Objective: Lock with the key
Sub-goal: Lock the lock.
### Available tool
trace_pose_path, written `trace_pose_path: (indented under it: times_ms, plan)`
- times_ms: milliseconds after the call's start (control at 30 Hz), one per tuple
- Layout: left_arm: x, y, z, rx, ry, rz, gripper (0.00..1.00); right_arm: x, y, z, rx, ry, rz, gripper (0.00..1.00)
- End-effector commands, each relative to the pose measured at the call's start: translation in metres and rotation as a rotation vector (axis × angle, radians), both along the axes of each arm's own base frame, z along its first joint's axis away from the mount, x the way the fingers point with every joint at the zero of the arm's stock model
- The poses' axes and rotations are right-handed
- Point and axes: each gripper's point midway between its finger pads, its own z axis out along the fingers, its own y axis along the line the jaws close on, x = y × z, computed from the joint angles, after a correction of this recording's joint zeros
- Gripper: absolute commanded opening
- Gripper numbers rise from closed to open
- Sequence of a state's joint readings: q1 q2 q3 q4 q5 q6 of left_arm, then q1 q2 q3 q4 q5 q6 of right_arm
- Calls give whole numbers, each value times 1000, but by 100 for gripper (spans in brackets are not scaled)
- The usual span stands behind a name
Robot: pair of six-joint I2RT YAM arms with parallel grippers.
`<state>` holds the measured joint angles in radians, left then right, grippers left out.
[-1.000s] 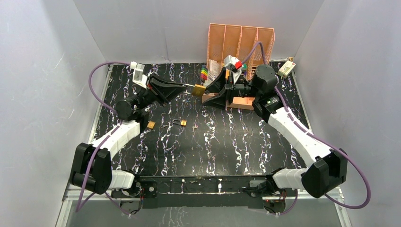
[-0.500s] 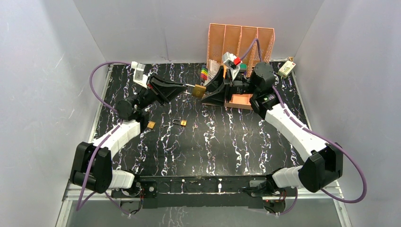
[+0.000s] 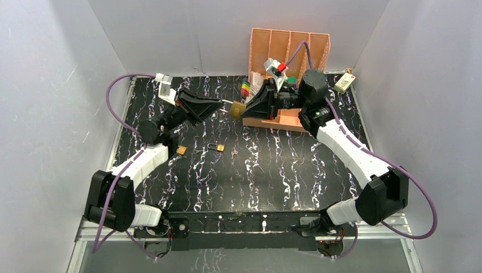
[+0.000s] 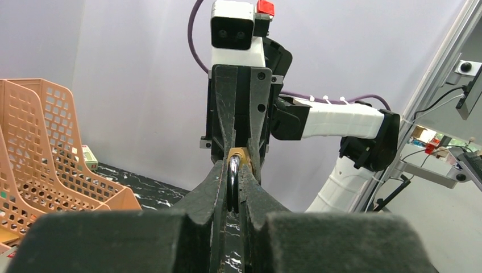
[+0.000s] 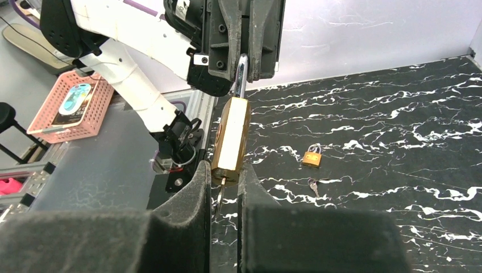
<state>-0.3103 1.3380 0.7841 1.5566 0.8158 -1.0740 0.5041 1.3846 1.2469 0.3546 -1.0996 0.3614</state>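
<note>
Your left gripper (image 4: 232,170) clamps the padlock (image 5: 230,136) by its shackle (image 5: 242,71); right gripper (image 5: 223,177) pinches the lower end of the padlock's body; misaligned twisting could bend the key.

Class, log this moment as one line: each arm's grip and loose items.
left jaws: shut on padlock shackle | right jaws: shut on padlock body | padlock: off table | loose: small padlock, second key

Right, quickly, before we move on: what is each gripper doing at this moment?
Left gripper: closed, holding the padlock by its shackle.
Right gripper: closed, holding the padlock by its body.
</note>
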Motion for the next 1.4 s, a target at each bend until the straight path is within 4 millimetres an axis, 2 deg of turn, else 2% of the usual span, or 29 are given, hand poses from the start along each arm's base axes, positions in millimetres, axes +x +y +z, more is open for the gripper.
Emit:
trace_pose_path:
  times_ms: [0, 33, 133, 167, 300, 400, 567, 667, 800, 900, 1033, 1200, 1367]
  plan:
    - [-33, 10, 43, -71, -289, 1, 25, -9, -2, 29, 14, -51, 33, 0]
    - [-34, 9, 42, -54, -284, -15, 48, -10, -2, 29, 0, -40, 49, 0]
    - [-39, 6, 36, 10, -281, -69, 96, -14, -7, 28, -56, 10, 113, 0]
    - [-41, 5, 34, 36, -293, -85, 98, -16, -10, 28, -70, 27, 136, 0]
    - [-49, 9, 29, 119, -346, -99, 98, -25, -25, 29, -95, 57, 205, 0]
    - [-48, 8, 14, 228, -336, -142, 98, -34, -33, 29, -105, 95, 256, 0]
    - [-47, 5, 0, 346, -215, -281, 97, -46, -40, 29, -98, 113, 313, 0]
    - [-37, 2, -1, 366, -58, -356, 81, -46, -40, 28, -100, 129, 322, 0]
    - [-29, -1, -3, 359, 37, -386, 75, -43, -39, 27, -105, 129, 305, 0]
    - [-26, -2, -2, 359, 85, -401, 61, -42, -38, 27, -106, 124, 294, 0]
    - [-23, -2, 1, 350, 158, -418, 52, -39, -38, 24, -109, 132, 288, 0]
    - [-39, 0, 9, 363, 124, -425, 50, -36, -39, 19, -112, 138, 277, 0]
    - [-55, -6, 5, 408, 101, -481, 48, -32, -38, 19, -113, 136, 267, 0]
